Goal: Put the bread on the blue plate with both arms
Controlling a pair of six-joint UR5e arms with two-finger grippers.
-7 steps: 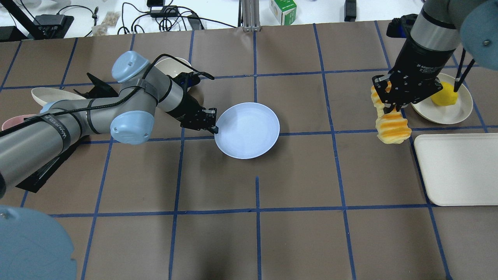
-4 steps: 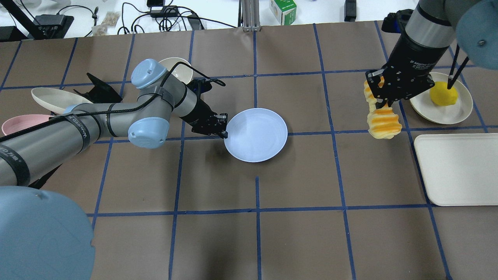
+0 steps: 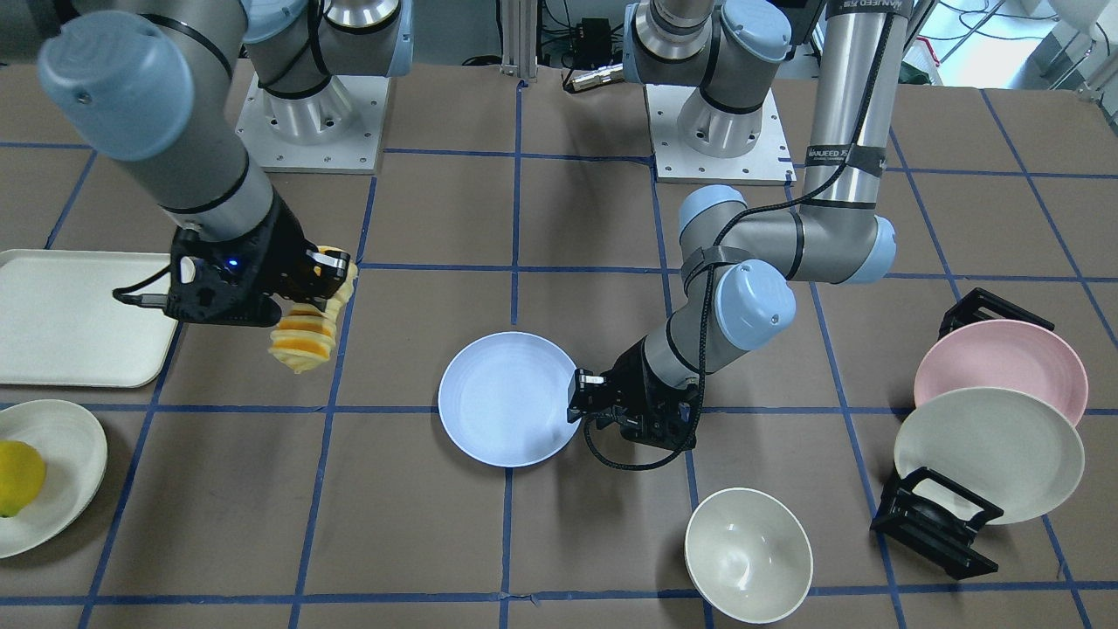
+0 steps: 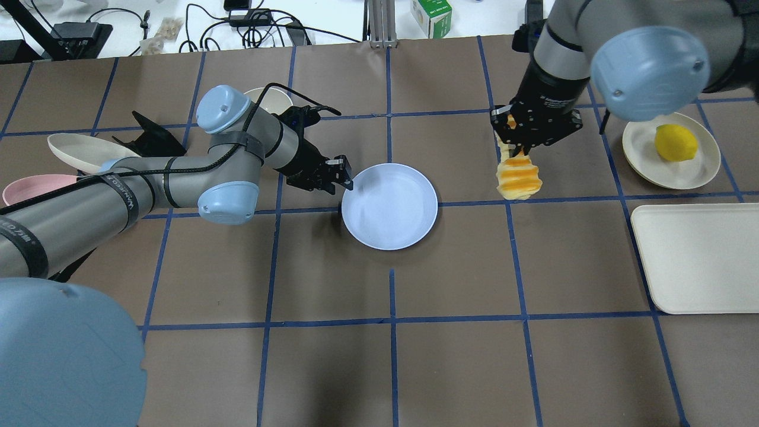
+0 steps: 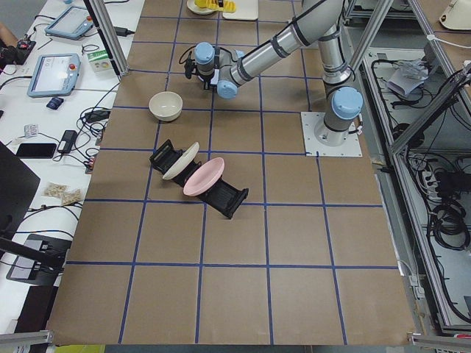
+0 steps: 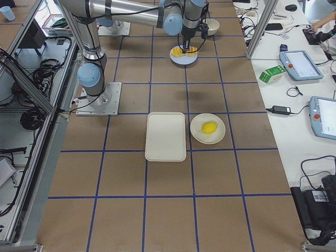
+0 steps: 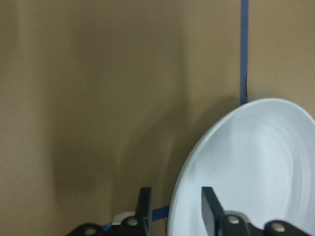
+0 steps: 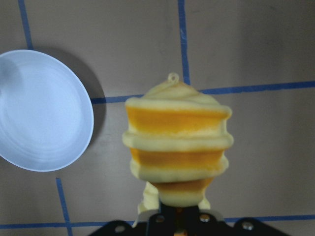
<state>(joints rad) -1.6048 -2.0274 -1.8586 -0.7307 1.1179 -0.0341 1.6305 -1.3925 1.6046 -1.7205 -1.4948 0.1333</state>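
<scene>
Brown table (image 4: 450, 367) crossed by blue tape lines carries everything. Left arm (image 4: 148, 190) reaches low across it from the left of the overhead view, and right arm (image 4: 646, 65) comes in high from the far right corner. White tray (image 4: 699, 261) lies at the right edge, and just beyond it a cream plate (image 4: 637, 160) holds a yellow fruit (image 4: 676, 142). Blue plate (image 4: 397, 213) lies flat near the table's middle. Left gripper (image 4: 346, 174) sits at its left rim: in the wrist view its two fingers (image 7: 144, 206) stand apart with the rim between them, one over the plate's inside and one outside, a gap showing beside the rim. Bread (image 4: 519, 178) hangs from the right gripper (image 4: 514, 145), whose fingers are clamped around its middle. The loaf points down, above the table, to the right of the blue plate and clear of it. On the robot's left a pink plate (image 3: 1004, 358) and a leaning cream plate (image 3: 987, 454) stand in a black rack (image 3: 930, 524), with a white bowl (image 3: 747, 555) nearby.
</scene>
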